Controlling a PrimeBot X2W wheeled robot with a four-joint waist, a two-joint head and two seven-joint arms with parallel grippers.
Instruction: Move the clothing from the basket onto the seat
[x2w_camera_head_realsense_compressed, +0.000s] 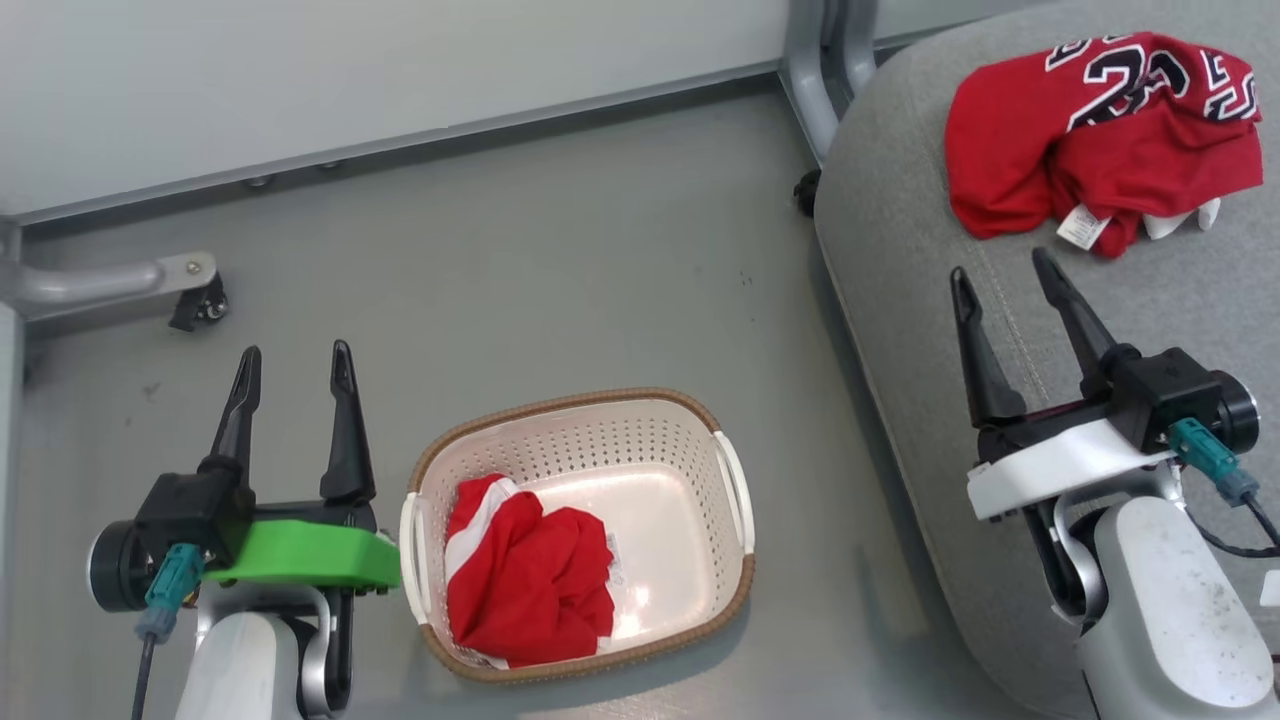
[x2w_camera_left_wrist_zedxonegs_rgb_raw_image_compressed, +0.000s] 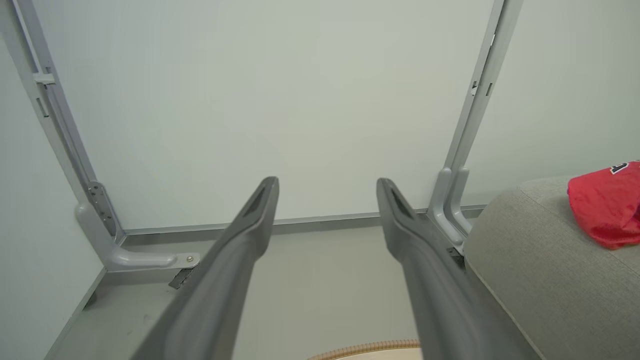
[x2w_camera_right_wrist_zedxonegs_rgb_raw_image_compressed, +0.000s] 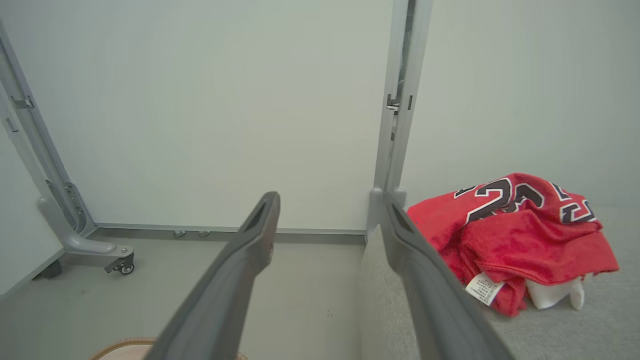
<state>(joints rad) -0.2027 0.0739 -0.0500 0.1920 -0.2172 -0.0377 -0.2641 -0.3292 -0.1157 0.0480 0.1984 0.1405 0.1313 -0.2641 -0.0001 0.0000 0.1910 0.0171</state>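
Observation:
A crumpled red garment with white trim (x2w_camera_head_realsense_compressed: 525, 580) lies in the left half of the cream basket (x2w_camera_head_realsense_compressed: 700, 590) on the floor. A red jersey with black-and-white numbers and a white tag (x2w_camera_head_realsense_compressed: 1095, 135) (x2w_camera_right_wrist_zedxonegs_rgb_raw_image_compressed: 520, 237) (x2w_camera_left_wrist_zedxonegs_rgb_raw_image_compressed: 607, 205) rests on the grey seat (x2w_camera_head_realsense_compressed: 900, 220) (x2w_camera_right_wrist_zedxonegs_rgb_raw_image_compressed: 575, 330) (x2w_camera_left_wrist_zedxonegs_rgb_raw_image_compressed: 540, 280) at the upper right. My left gripper (x2w_camera_head_realsense_compressed: 295, 365) (x2w_camera_left_wrist_zedxonegs_rgb_raw_image_compressed: 327, 187) is open just left of the basket, fingers empty. My right gripper (x2w_camera_head_realsense_compressed: 1003, 268) (x2w_camera_right_wrist_zedxonegs_rgb_raw_image_compressed: 330, 200) is open over the seat, just short of the jersey, holding nothing.
Pale wall panels stand behind on grey metal frame legs (x2w_camera_head_realsense_compressed: 110, 280) (x2w_camera_right_wrist_zedxonegs_rgb_raw_image_compressed: 80, 245) with a caster (x2w_camera_head_realsense_compressed: 205, 305), one leg at the seat's far corner (x2w_camera_head_realsense_compressed: 815, 80). Grey floor (x2w_camera_head_realsense_compressed: 560, 250) lies between basket, wall and seat. The basket rim (x2w_camera_left_wrist_zedxonegs_rgb_raw_image_compressed: 370, 347) edges into the left wrist view.

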